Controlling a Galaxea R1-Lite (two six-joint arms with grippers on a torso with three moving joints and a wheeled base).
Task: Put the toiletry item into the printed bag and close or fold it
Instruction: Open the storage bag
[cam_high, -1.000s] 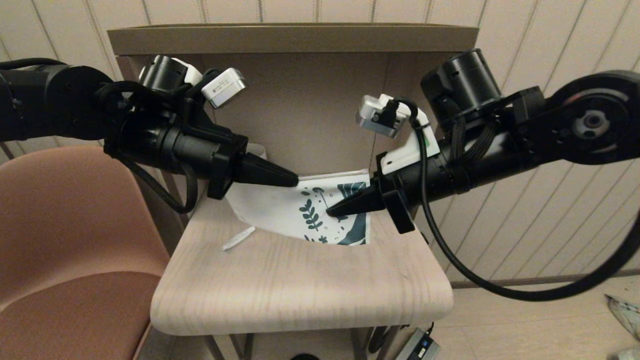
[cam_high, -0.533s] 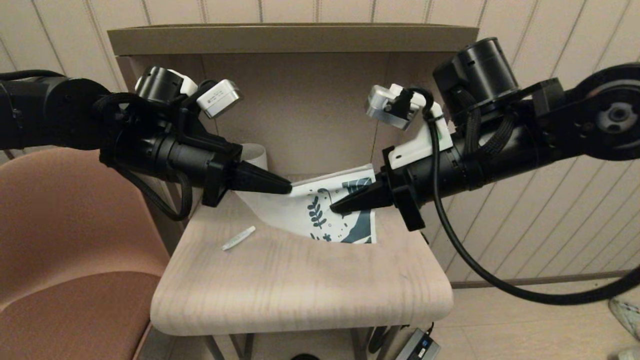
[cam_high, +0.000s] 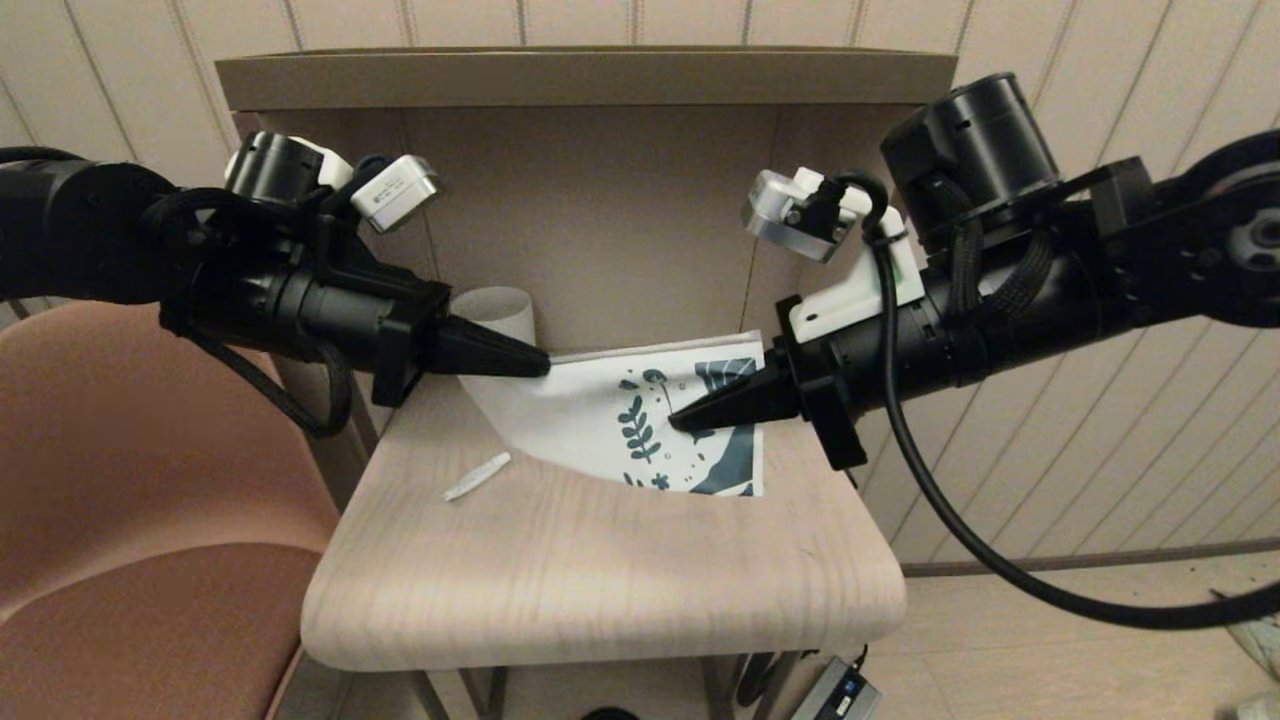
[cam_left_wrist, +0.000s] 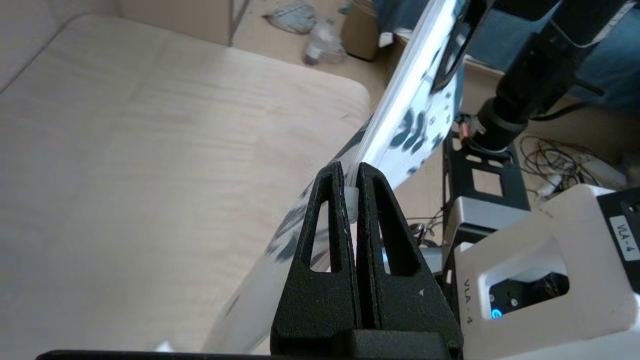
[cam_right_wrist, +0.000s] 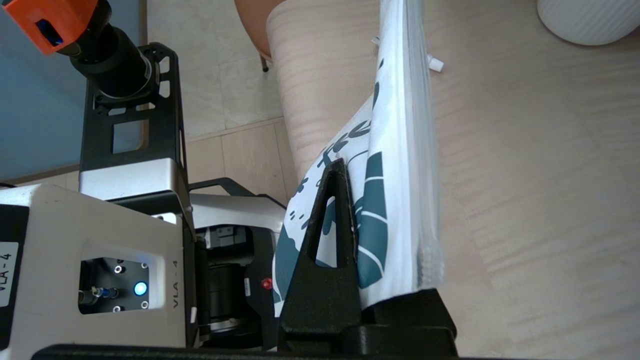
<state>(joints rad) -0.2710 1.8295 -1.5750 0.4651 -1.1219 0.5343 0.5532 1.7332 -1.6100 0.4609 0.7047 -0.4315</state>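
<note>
The printed bag (cam_high: 600, 420), white with teal leaf print, hangs stretched between both grippers above the wooden table (cam_high: 600, 580), its lower edge resting on the wood. My left gripper (cam_high: 545, 366) is shut on the bag's small white slider (cam_left_wrist: 351, 201) part-way along the top edge. My right gripper (cam_high: 678, 422) is shut on the bag's printed end (cam_right_wrist: 380, 200); one finger is hidden behind the plastic. The toiletry item (cam_high: 477, 477), a slim white tube, lies on the table below the left gripper, outside the bag.
A white ribbed mug (cam_high: 500, 310) stands at the back behind the left gripper. A shelf back panel (cam_high: 600, 200) closes off the far side. A brown chair (cam_high: 130, 480) is beside the table on the left.
The left gripper has pulled leftward with the slider, drawing the bag's top edge longer. The right gripper shifted slightly right and down with the printed end. The tube has not moved.
</note>
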